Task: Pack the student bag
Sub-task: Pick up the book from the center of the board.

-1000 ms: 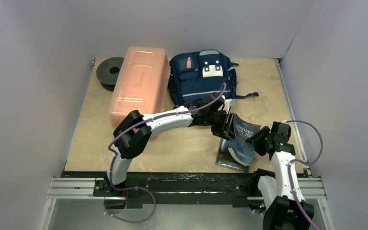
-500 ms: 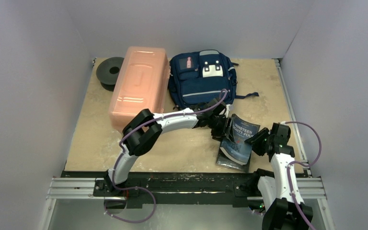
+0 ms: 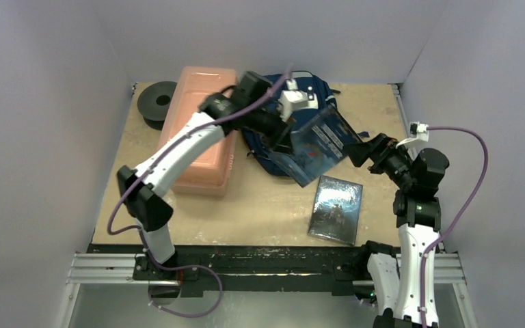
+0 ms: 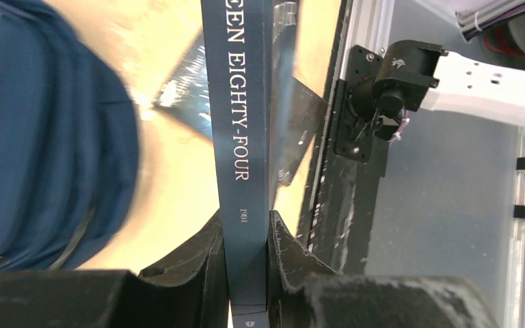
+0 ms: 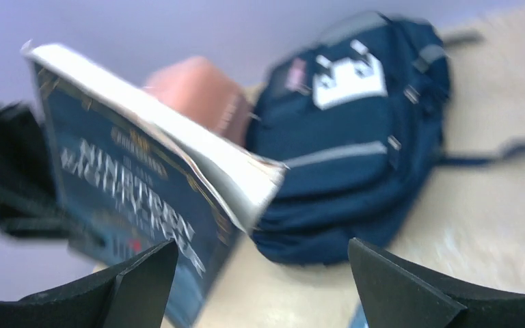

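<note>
One book (image 4: pixel 245 123) clamped in left fingers (image 4: pixel 294 270), beside student bag (image 4: pixel 48 137), right fingers (image 5: pixel 400 290) apart

L gripper (image 4: pixel 246 234) lifted book (image 3: pixel 318 140) up over student bag (image 5: pixel 355 150); R gripper (image 3: pixel 357 152) let go, opened wide.

The beige counter (image 3: pixel 260 205) carries a black spool (image 3: pixel 156 102) at the far left, with a long pink plastic box (image 3: pixel 195 85) just beside it and the student bag (image 5: pixel 355 150) at far centre. A dark DVD case (image 3: pixel 336 208) lies flat at the near right.
</note>
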You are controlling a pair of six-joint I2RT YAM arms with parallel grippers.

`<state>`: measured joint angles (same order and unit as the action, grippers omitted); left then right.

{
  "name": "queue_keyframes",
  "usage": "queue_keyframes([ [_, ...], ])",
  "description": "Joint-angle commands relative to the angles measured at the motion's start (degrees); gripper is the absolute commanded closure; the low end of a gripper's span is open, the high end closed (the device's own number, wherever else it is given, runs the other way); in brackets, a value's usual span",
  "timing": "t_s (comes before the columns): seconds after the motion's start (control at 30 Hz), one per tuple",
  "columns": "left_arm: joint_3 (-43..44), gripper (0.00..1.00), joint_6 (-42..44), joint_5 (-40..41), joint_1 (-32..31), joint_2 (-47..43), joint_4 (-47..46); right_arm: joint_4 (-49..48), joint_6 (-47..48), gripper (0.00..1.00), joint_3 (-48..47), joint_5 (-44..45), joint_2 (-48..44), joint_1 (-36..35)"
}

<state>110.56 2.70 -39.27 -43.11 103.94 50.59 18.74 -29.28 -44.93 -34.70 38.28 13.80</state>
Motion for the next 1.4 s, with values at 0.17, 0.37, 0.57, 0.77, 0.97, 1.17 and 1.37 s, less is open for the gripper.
queue_keyframes([
  [0.17, -3.81, 1.00, 31.67, -9.60, 5.30, -10.30, 16.30, -4.26, 18.17, 0.01, -20.54, -18.59, 11.04, -10.80],
  [0.37, -8.48, 1.00, 37.41, -10.75, 4.83, -13.66, 16.42, 8.15, 30.99, 0.01, -27.81, -20.82, 19.39, -23.58],
  [0.57, -11.97, 1.00, 39.54, -10.67, 4.82, -15.67, 16.49, 8.21, 29.98, 0.01, -23.74, -32.00, 23.26, -28.26],
  [0.77, -9.28, 1.00, 40.72, -11.20, 4.86, -13.38, 18.41, 9.75, 27.30, 0.13, -17.66, -31.89, 25.44, -31.82],
  [0.97, -11.29, 0.90, 25.19, -7.14, 8.05, -12.95, 4.27, -2.60, 14.52, 0.99, -9.96, -33.29, 22.72, -32.18],
  [1.17, -25.30, 0.13, -10.23, 32.03, 8.37, -18.44, -35.25, 5.04, -0.26, 1.00, -12.54, 25.29, 10.84, -30.68],
  [1.37, -27.12, 0.10, 1.60, 34.24, 2.60, -10.42, -44.27, 20.63, -6.22, 1.00, -22.11, 72.03, 6.49, -30.48],
])
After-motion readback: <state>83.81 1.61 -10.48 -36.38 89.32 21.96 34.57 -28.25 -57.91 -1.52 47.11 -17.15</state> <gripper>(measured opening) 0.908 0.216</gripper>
